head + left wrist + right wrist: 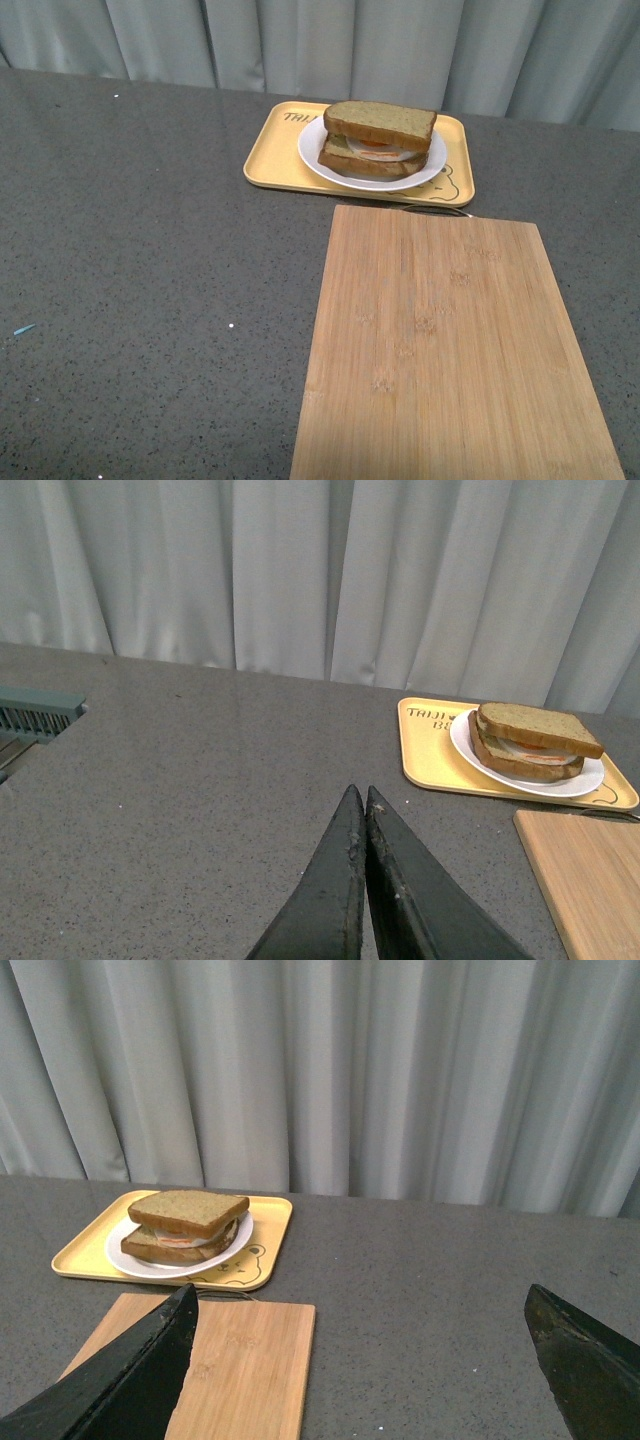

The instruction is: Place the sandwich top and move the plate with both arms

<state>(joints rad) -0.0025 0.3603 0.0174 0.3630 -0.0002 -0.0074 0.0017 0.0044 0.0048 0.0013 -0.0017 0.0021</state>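
Grey curtains hang behind your dark speckled tabletop (150,250). Your left end effector (363,798) has its fingers pressed together, tips touching, holding nothing above bare tabletop. Your right end effector (365,1305) is spread wide and empty, one finger at each side of its wrist view. Beyond them, a bamboo cutting board (450,350) lies at the near right. Just past its far edge sits the yellow bear-print tray (275,150), carrying the white plate (312,152). On the plate, the sandwich top (380,122) rests on the egg-topped bottom slice (365,164).
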